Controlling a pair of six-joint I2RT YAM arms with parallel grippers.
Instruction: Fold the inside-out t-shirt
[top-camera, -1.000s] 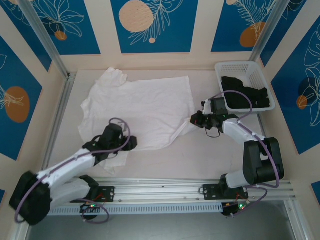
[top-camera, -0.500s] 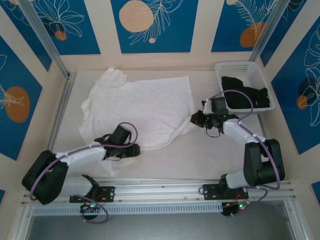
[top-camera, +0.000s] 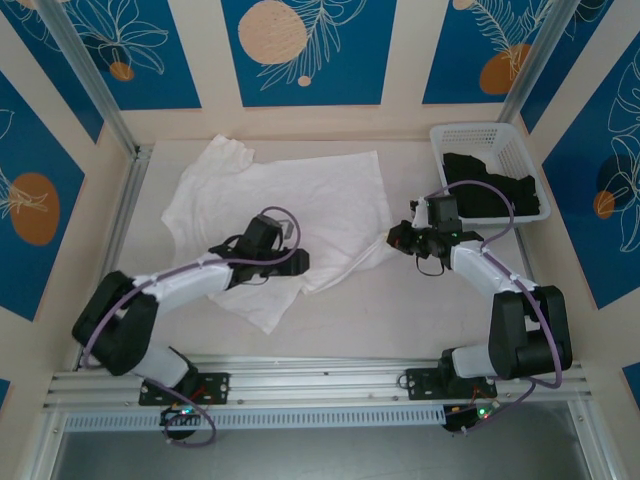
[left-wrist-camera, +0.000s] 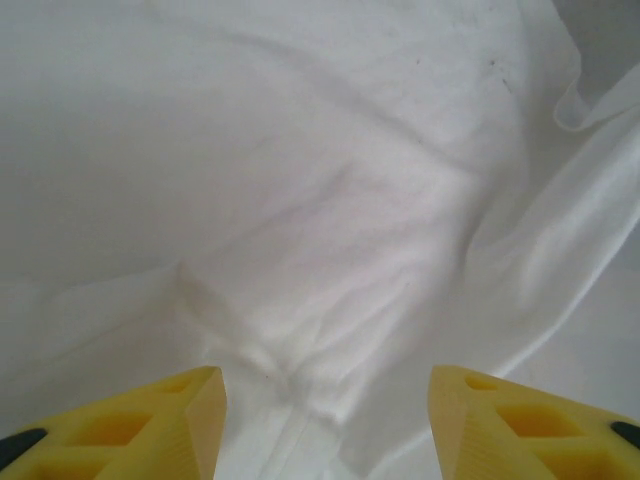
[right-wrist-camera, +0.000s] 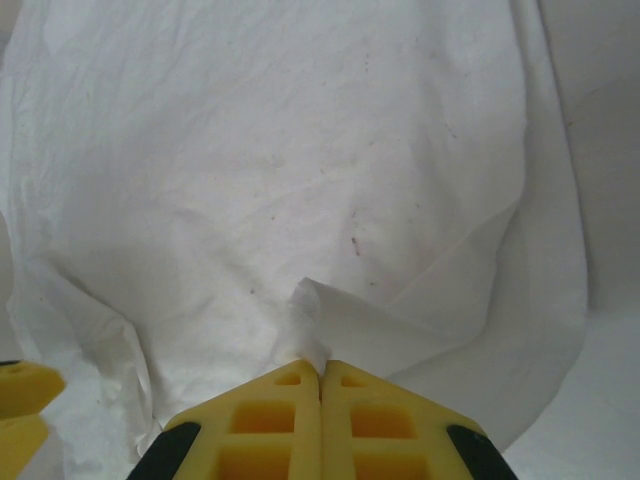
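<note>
Two claws work the inside-out t-shirt (top-camera: 310, 195), which lies spread and wrinkled mid-desk (top-camera: 400, 310). Left claw (top-camera: 296, 263), nearest me, has its jaws roughly half apart over the shirt's near-left part. I can confirm nothing pinched. Right claw (top-camera: 396, 238) is clamped on a peak of cloth at the right-hand edge, which I judge anchors that side. Farther right, a white basket (top-camera: 480, 131) holds a black garment (top-camera: 490, 195).

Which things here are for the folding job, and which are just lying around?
For the job: white t-shirt; right gripper, pinching its edge; left gripper, open over it.
Just lying about: white basket; black garment inside it.
</note>
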